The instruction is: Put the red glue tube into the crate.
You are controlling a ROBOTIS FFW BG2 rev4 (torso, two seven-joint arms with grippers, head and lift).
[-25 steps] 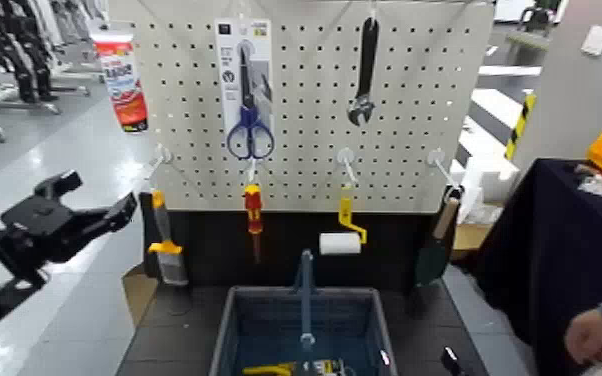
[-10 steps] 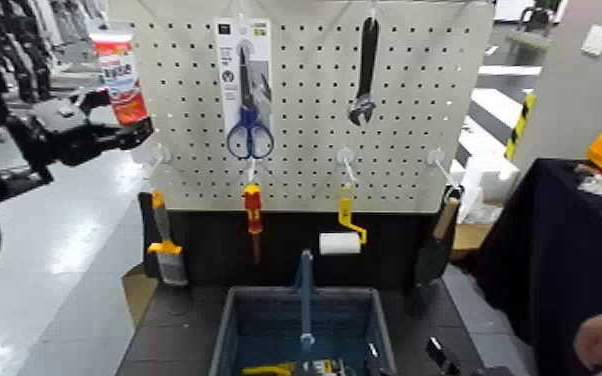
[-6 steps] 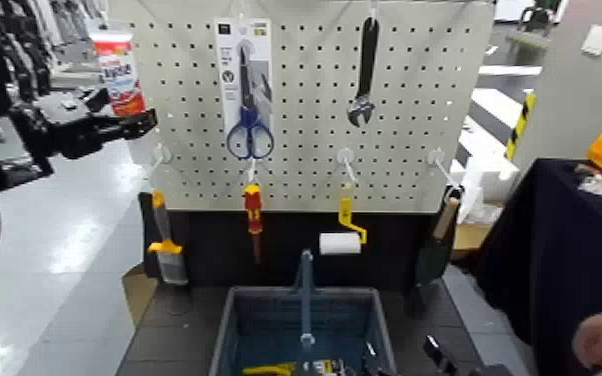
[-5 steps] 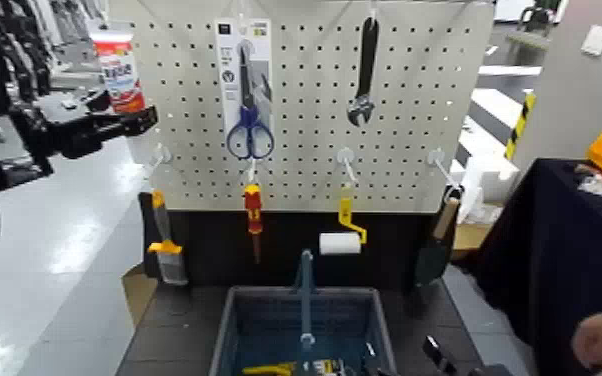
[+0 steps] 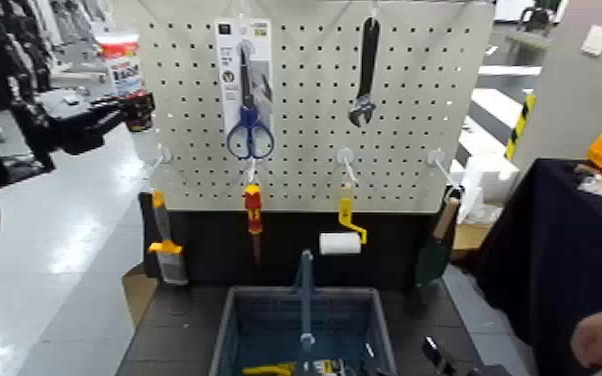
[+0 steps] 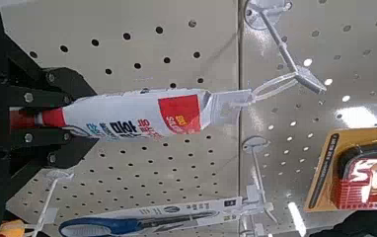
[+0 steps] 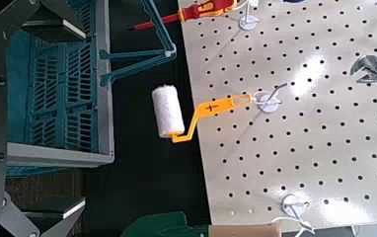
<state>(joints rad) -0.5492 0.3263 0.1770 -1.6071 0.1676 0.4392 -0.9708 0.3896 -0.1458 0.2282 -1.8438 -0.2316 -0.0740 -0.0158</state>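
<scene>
The red glue tube hangs from a hook at the top left of the white pegboard. My left gripper is raised to the tube's lower end. In the left wrist view the tube lies between the two dark fingers, which press on its cap end while its top stays on the hook. The blue-grey crate with its upright handle stands below the board, also in the right wrist view. My right gripper waits low beside the crate, its fingers apart.
On the board hang a scissors pack, a wrench, a red-and-yellow screwdriver, a paint roller, a brush and a trowel. A person's hand is at the lower right, by a dark-draped table.
My left arm rose from low left up to the tube, and its fingers now cover the tube's lower end. The tube has swung slightly right. The right gripper stayed low.
</scene>
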